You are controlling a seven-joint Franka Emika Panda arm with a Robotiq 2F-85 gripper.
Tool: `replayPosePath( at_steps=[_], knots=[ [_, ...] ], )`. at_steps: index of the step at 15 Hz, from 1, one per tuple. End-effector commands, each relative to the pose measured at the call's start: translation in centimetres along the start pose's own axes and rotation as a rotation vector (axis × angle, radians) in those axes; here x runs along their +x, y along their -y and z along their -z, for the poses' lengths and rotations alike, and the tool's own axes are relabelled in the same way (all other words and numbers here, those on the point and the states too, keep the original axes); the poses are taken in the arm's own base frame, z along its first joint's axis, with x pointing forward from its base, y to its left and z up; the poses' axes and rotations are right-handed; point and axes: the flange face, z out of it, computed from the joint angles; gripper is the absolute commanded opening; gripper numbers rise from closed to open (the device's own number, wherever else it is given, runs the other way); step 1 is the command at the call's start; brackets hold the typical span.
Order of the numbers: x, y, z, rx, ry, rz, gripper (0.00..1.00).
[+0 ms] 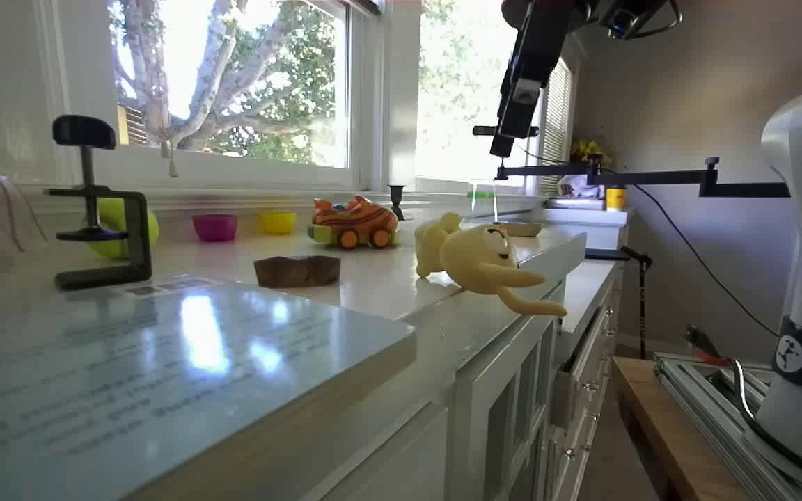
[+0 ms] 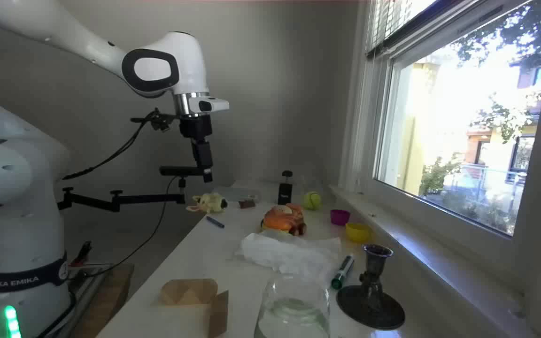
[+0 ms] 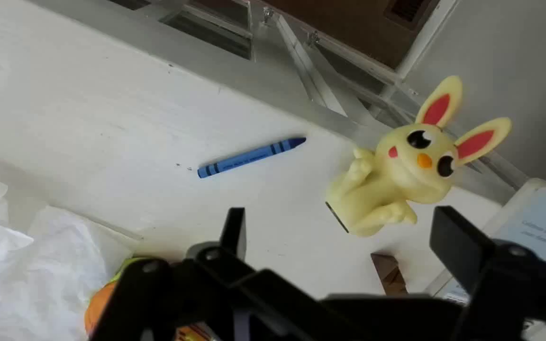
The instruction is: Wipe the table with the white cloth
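Crumpled white cloth (image 2: pixel 294 253) on a busy, window-lit table (image 2: pixel 195 258)

The table runs long and pale beneath the windows (image 1: pixel 234 83), its glossy top catching the daylight, a few dark specks dotting it near the edge. White cabinet fronts (image 1: pixel 401 459) stand below, and a plain grey wall (image 2: pixel 270 89) closes off one end of the room.

I find the white cloth lying bunched around the middle of the table's width, just beside an orange toy car (image 2: pixel 283 217), with a clear glass vessel (image 2: pixel 294 310) on its other side. A green marker (image 2: pixel 342 272) and a dark candle holder (image 2: pixel 371 291) share that stretch. Along the window side sit a magenta cup (image 2: pixel 340 217), a yellow cup (image 2: pixel 358 232) and a tennis ball (image 2: pixel 312 201).

By the opposite edge a yellow rabbit (image 3: pixel 398 163) lies face up, ears poking out past the table, with a blue crayon (image 3: pixel 251 157) and a brown faceted block (image 3: pixel 389 274) near it.

A white robot arm (image 2: pixel 78 40) reaches over from beside a wooden bench (image 1: pixel 669 417). Its gripper (image 3: pixel 337 232) hangs in the air, pointing down, well apart from the cloth, the two fingers spread wide with pale surface visible between them.
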Motion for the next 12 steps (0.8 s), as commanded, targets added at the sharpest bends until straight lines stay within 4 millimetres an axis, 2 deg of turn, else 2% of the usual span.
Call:
replayPosePath(
  at_steps=[1,7,9,12],
  knots=[
    [0.0,0.0,0.1,0.000,0.001,0.000,1.00],
    [0.0,0.0,0.1,0.000,0.001,0.000,1.00],
    [0.4,-1.5,-0.2,-0.051,-0.006,-0.085,1.00],
    [0.7,-5.7,-0.1,-0.142,-0.032,-0.223,1.00]
  ],
)
